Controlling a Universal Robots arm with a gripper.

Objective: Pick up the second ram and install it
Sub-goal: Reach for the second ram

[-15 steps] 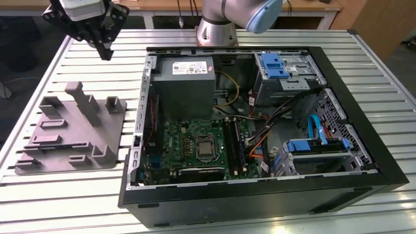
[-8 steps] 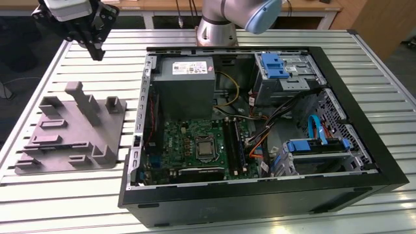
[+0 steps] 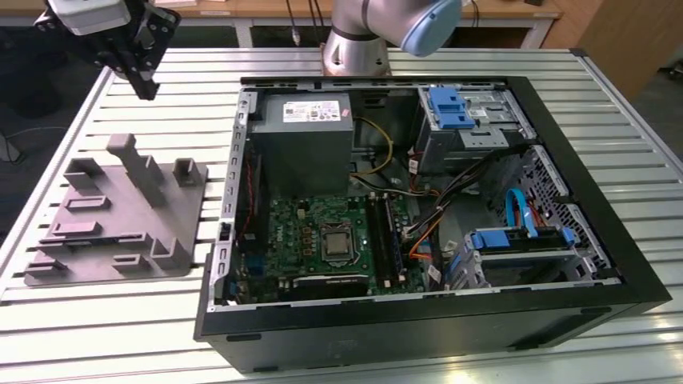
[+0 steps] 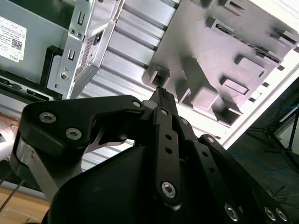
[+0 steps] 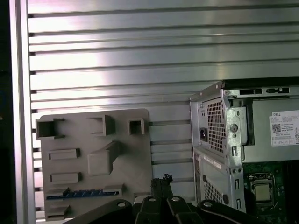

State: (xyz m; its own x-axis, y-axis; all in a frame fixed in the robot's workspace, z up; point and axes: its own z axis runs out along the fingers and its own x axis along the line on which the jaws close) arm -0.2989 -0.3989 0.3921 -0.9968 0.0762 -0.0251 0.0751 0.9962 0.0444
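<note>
Second ram point(image 5: 84, 192) untouched; end effector point(image 4: 160, 92) closed, empty.

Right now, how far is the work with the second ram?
Done: nothing for this stick yet. The second ram lies in the grey fixture tray. In hand: nothing; the gripper is shut and empty, above the table, clear of the tray. Left: the pick-up and seating it in the motherboard inside the open case.
</note>
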